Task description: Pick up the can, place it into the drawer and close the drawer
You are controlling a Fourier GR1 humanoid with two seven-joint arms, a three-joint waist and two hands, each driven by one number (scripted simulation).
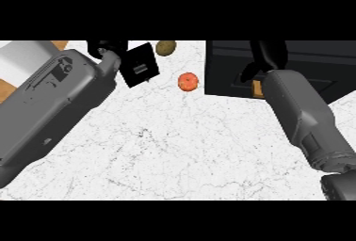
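The black drawer (306, 66) stands open at the counter's top right. My right hand (266, 55) reaches over its inside, fingers stretched out straight and thumb hanging toward the drawer's left wall. A small orange-brown sliver (257, 89), possibly the can, shows beside my right wrist at the drawer's front edge; the forearm hides the rest of it. My left hand (139, 67) rests at the top left, open and holding nothing.
A red-orange round fruit (188, 81) lies on the white marble counter (173, 150) just left of the drawer. An olive-brown oval item (165, 47) sits at the top edge. A pale block on a wooden surface (24, 54) shows at far left.
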